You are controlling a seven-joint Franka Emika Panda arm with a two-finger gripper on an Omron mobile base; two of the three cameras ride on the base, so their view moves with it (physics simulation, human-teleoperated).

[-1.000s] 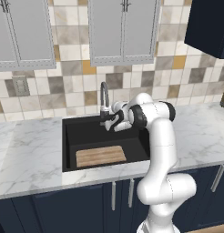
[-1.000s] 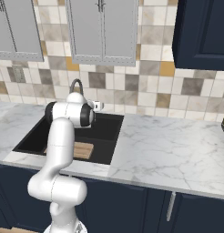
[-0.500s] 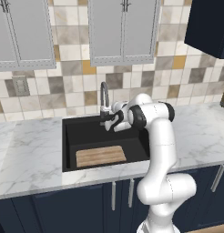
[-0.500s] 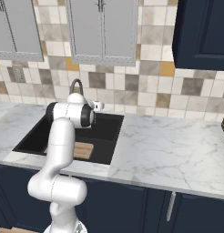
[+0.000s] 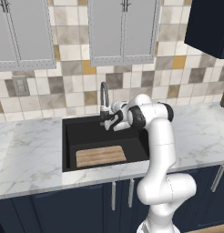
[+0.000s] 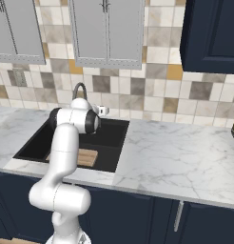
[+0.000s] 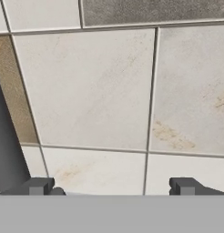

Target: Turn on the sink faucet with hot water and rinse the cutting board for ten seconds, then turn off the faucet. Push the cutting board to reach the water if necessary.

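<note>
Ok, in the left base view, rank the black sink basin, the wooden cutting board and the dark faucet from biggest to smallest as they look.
1. Black rectangular sink basin, clearly largest.
2. Light-brown wooden cutting board.
3. Slim dark-grey gooseneck faucet, smallest, though the arm hides its base, so its full size is unsure.

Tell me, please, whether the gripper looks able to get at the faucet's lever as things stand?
Probably yes. The gripper is open beside the faucet at the back of the sink, facing the wall tiles, and nothing stands between them; the lever itself is hard to make out.
</note>
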